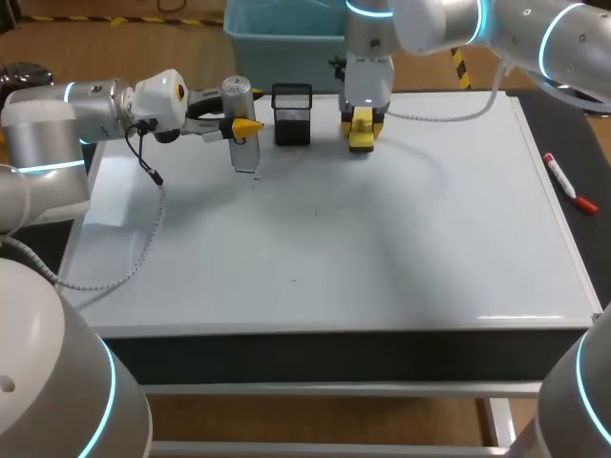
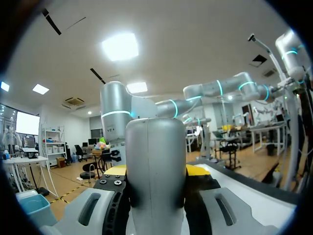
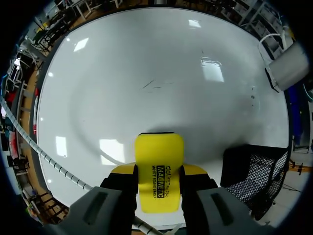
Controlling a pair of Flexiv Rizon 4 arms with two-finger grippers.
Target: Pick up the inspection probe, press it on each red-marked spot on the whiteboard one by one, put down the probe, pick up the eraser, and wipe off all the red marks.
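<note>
Probe (image 1: 244, 153) is gripped upright by the left gripper (image 1: 244, 126) at upper left, beside the mesh holder (image 1: 292, 114), likely for setting down. The eraser (image 3: 159, 147) is clamped by the right gripper (image 3: 159, 171), top centre, apparently for wiping the whiteboard (image 1: 382, 239).

The grey cylindrical probe (image 2: 155, 161) stands upright, clamped between the left gripper's (image 1: 244, 126) fingers over the whiteboard (image 1: 382, 239). The right gripper (image 3: 159, 172) clamps the yellow eraser (image 3: 159, 147), pointing down at the board.
</note>
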